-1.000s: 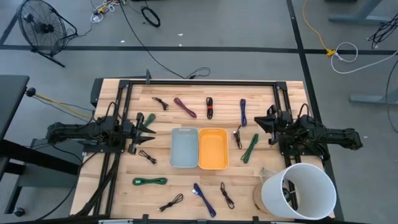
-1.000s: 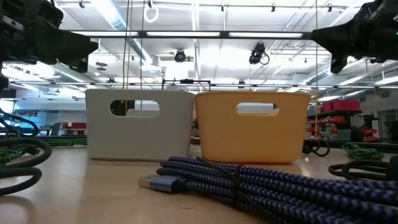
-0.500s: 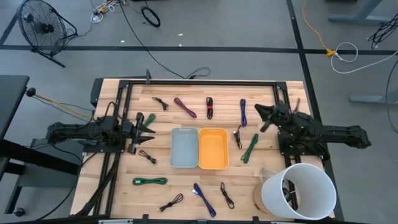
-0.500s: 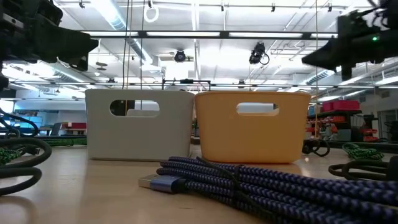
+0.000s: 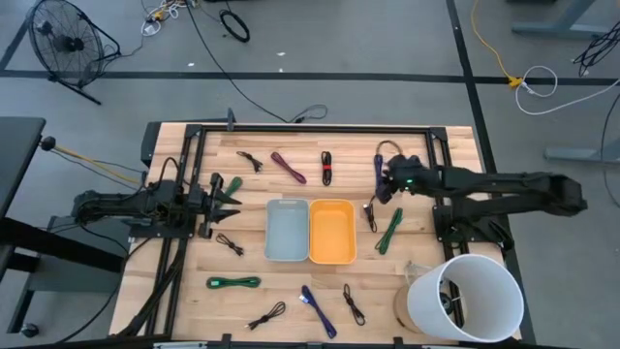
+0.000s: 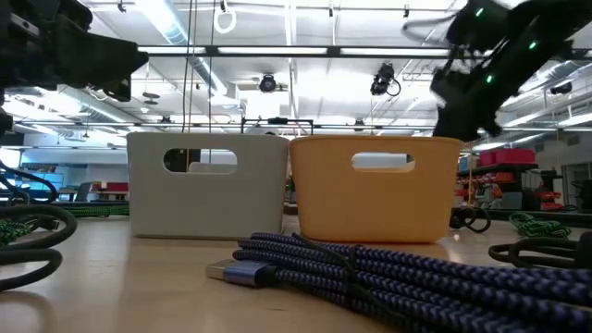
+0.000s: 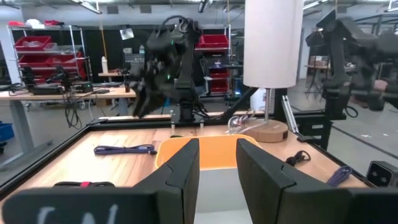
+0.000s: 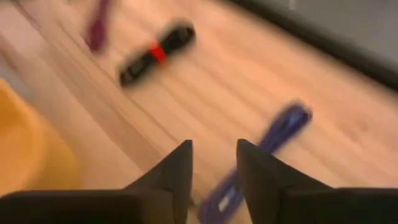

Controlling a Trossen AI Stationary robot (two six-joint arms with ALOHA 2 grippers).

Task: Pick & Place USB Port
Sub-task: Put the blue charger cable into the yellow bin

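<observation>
right gripper (image 5: 385,184) reaches out over the table (image 5: 252,281), above the blue usb cable (image 5: 378,171) lying just beyond the yellow bin (image 5: 332,231); its fingers (image 8: 180,168) stand slightly apart with a narrow gap and grip nothing. left gripper (image 5: 232,192) waits near the grey bin (image 5: 287,231), fingers likewise parted, empty. both bins sit side by side, touching. black cable with a red band (image 5: 326,168) lies near the blue one; other bundled cables lie scattered around the bins

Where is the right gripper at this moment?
In the high view, the right gripper hovers right of centre over the coiled blue cable, beyond the orange bin.
</observation>
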